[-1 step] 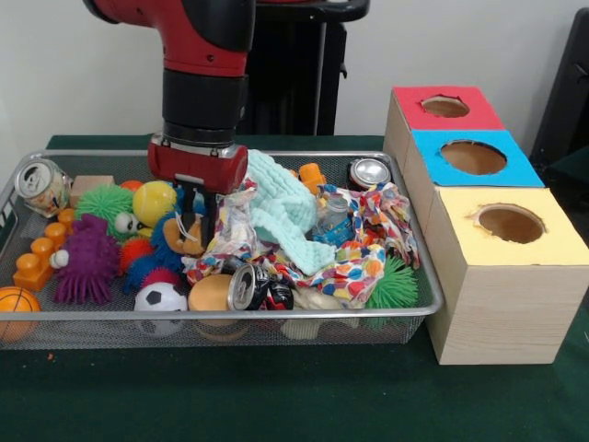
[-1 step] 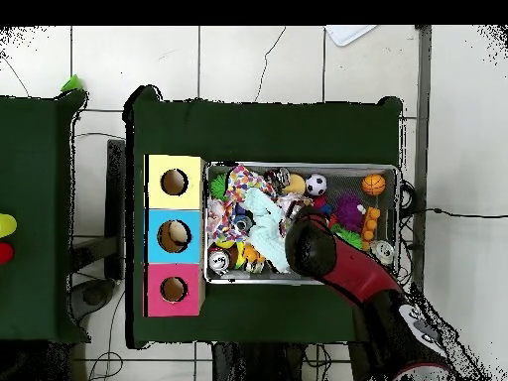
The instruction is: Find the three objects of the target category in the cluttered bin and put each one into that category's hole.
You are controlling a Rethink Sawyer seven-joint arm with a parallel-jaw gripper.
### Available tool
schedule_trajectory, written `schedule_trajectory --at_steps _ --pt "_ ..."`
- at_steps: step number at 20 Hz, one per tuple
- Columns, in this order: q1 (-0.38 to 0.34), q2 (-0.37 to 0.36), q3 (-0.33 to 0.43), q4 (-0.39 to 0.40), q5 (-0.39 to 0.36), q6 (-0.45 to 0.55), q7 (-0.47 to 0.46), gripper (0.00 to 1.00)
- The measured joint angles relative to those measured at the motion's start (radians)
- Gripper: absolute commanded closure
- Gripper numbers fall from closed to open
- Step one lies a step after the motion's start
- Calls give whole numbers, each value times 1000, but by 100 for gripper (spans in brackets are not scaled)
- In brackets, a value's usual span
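A wire mesh bin (image 1: pixel 440 299) holds a heap of toys, cans and cloth. My gripper (image 1: pixel 197 214) is down in the left middle of the bin, its fingers (image 1: pixel 211 219) holding a brown toy between them. Cans lie at the far left (image 1: pixel 41 184), the far right (image 1: pixel 370 172) and the front (image 1: pixel 247 287). Right of the bin stand three boxes with holes: red (image 1: pixel 445 106), blue (image 1: pixel 473 157) and yellow (image 1: pixel 511 224). In the overhead view the arm (image 2: pixel 316 250) hides the gripper.
A mint knitted cloth (image 1: pixel 281 212) and a patterned cloth (image 1: pixel 359 262) cover the bin's middle, with a small bottle (image 1: pixel 333 221) between them. A soccer ball (image 1: pixel 161 299), a basketball (image 1: pixel 17 304), a yellow ball (image 1: pixel 154 201) and a purple spiky toy (image 1: pixel 87 262) crowd the left.
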Motion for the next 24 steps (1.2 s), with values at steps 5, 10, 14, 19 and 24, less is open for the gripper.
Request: schedule_trajectory --at_steps 5,10,14,19,24 --pt "2 1 0 2 31 0 0 100" --pt "2 5 0 13 68 -17 12 100" --pt "2 10 0 26 97 -44 22 100" --pt "22 14 0 56 155 -107 28 100" --pt "59 13 0 60 197 -119 29 100"
